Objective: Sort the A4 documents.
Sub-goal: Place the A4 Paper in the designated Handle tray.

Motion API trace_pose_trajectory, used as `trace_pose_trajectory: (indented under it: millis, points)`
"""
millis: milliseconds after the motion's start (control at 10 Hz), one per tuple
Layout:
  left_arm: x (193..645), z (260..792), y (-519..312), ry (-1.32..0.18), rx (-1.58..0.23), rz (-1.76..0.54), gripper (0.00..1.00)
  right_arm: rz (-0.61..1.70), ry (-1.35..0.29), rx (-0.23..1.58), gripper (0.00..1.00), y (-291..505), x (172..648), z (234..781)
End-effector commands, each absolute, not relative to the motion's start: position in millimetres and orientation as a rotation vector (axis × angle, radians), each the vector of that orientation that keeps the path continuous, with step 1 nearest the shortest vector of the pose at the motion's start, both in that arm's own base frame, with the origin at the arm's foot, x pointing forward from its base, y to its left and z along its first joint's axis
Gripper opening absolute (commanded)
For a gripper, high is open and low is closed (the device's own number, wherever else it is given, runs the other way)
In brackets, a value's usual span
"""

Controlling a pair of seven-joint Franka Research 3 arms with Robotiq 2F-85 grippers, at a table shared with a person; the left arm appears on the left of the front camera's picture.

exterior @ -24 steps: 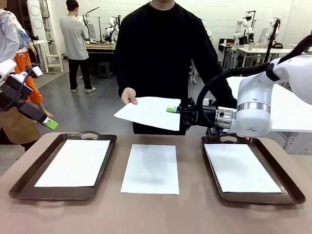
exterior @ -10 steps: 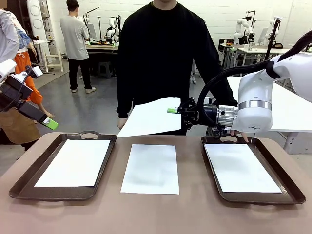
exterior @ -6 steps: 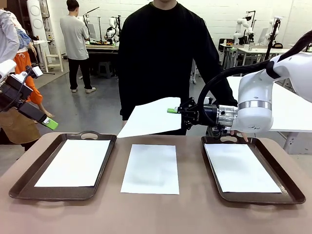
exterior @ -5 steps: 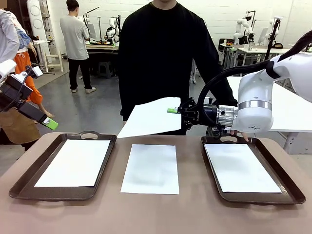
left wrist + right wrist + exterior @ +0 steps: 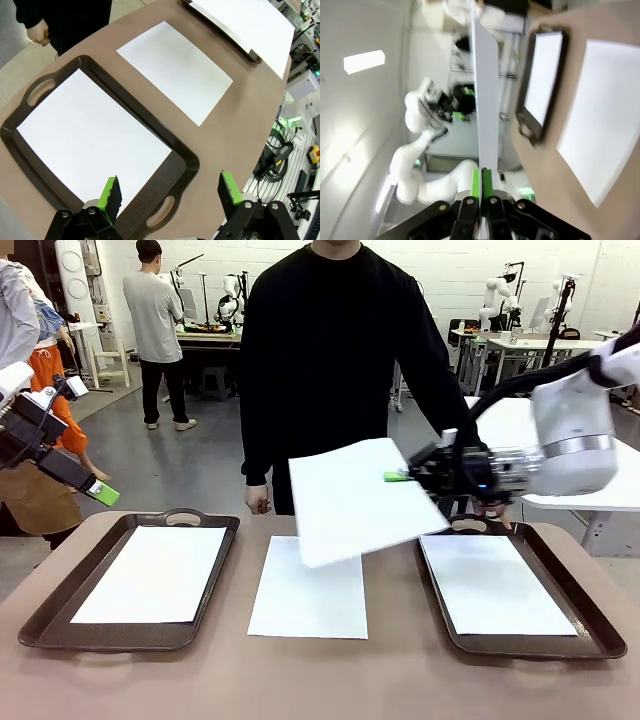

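Note:
My right gripper (image 5: 398,477) is shut on the edge of a white A4 document (image 5: 355,498), which hangs tilted in the air above the middle of the table. In the right wrist view that sheet (image 5: 485,95) shows edge-on between the closed green pads (image 5: 476,182). One more sheet (image 5: 308,588) lies flat on the bare table between the trays. Another sheet (image 5: 152,573) lies in the left tray (image 5: 40,628), and one (image 5: 495,583) in the right tray (image 5: 592,618). My left gripper (image 5: 171,189) hovers open and empty by the left tray's near end (image 5: 186,169).
A person in black stands at the far side, one hand (image 5: 258,502) hanging down near the table edge. Both dark brown trays have handles. The table's near edge (image 5: 260,125) drops off to cables and equipment. Other people and tables stand farther back.
The person let go of the sheet and lowered the hand. My right gripper has carried the sheet to the right and toward me, and it now tilts down over the middle sheet. The left arm held still.

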State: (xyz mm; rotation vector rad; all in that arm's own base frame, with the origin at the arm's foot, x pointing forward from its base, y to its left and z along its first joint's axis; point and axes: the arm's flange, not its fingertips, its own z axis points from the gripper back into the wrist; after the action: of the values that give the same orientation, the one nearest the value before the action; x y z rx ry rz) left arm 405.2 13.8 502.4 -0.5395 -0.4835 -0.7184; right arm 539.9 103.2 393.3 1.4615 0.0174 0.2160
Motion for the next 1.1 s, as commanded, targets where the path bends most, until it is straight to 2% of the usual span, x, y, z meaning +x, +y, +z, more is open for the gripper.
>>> trace_pose_trajectory:
  millis: [0, 200, 600, 1000]
  points:
    - [405, 503, 14, -0.486, -0.539, -0.722, 1.0, 0.329, -0.041, 1.4, 0.01, 61, 548, 399]
    - [405, 503, 14, -0.486, -0.539, -0.722, 1.0, 0.328, -0.094, 1.3, 0.01, 33, 554, 394]
    - [405, 503, 14, -0.486, -0.539, -0.722, 1.0, 0.15, -0.166, 1.294, 0.01, -7, 566, 348]
    - [405, 503, 14, -0.486, -0.539, -0.722, 1.0, 0.035, -0.188, 1.245, 0.01, -47, 558, 312]
